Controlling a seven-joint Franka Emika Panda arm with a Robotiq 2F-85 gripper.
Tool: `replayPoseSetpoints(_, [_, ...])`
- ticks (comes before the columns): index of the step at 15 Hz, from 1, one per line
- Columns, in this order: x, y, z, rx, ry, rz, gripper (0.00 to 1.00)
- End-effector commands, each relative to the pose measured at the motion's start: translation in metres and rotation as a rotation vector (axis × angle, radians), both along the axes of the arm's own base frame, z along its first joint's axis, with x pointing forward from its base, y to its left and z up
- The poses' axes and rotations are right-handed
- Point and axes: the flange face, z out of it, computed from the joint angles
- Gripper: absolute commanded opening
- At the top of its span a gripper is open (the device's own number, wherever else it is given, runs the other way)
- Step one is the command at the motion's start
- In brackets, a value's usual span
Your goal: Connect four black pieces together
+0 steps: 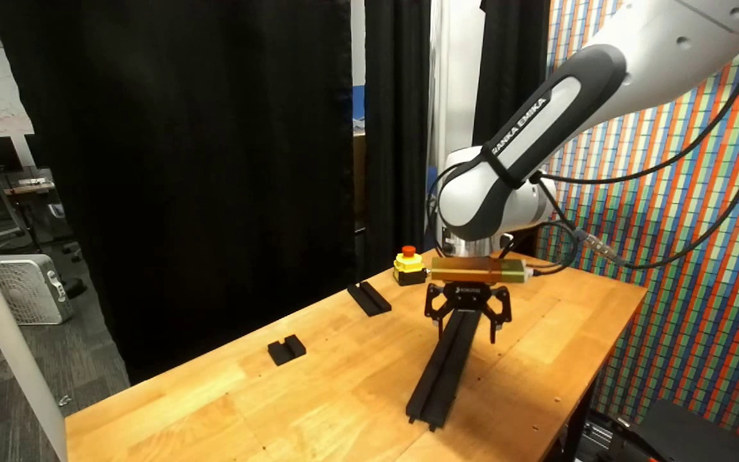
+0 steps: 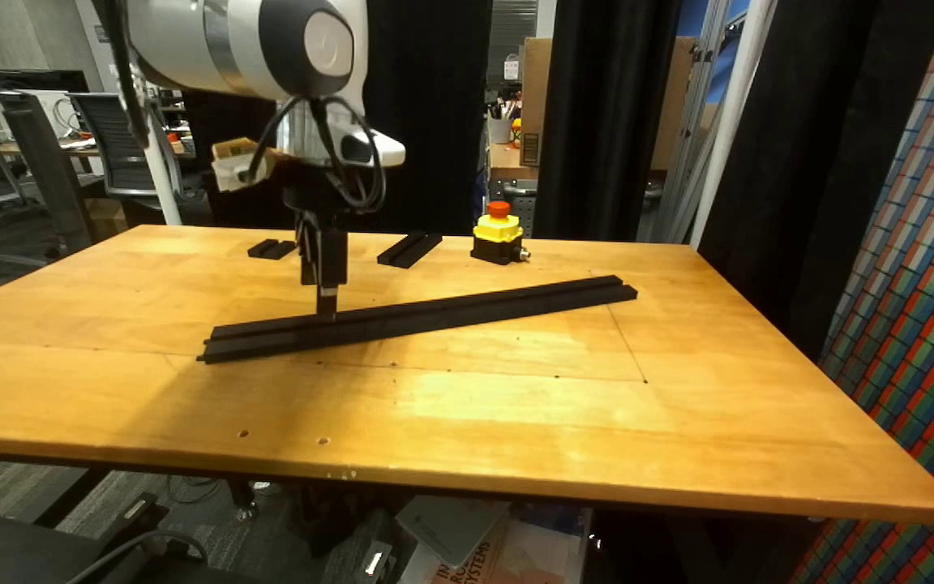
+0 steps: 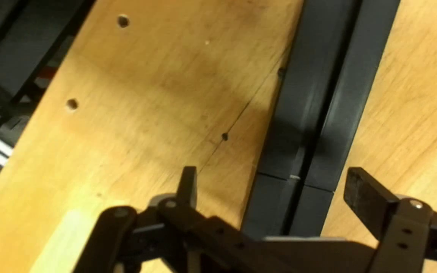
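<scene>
In an exterior view, a tiny squarish black block (image 1: 287, 351) left of centre and a stubby black slab (image 1: 369, 299) mid-frame lie aside, presumably unneeded, while the matte-black strip of grooved bars (image 1: 444, 369), lower right, passes between the wide-spread fingers of my empty black gripper (image 1: 466, 332), probably for alignment.

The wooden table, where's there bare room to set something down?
In an exterior view, bare table lies between the long black strip and the near edge; more lies between the strip and the squarish black block. It's crowded around the claw, straddling the strip, and at the far edge, by the stubby black slab and emergency stop.
</scene>
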Motion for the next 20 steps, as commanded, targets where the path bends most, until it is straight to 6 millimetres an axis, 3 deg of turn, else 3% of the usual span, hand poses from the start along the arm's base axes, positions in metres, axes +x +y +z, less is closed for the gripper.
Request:
replayPoseSetpoints(1, [-0.023, -0.018, 0.081, -0.034, -0.009, 0.188, 1.00])
replayPoseSetpoints(5, [-0.056, -0.046, 0.160, 0.001, -0.011, 0.378, 1.00])
replayPoseSetpoints(9, [-0.090, -0.072, 0.210, -0.007, -0.032, 0.529, 1.00])
replayPoseSetpoints(13, [-0.103, -0.092, 0.228, -0.007, -0.090, 0.657, 1.00])
replayPoseSetpoints(20, [-0.122, -0.114, 0.217, -0.068, -0.150, 0.730, 1.00])
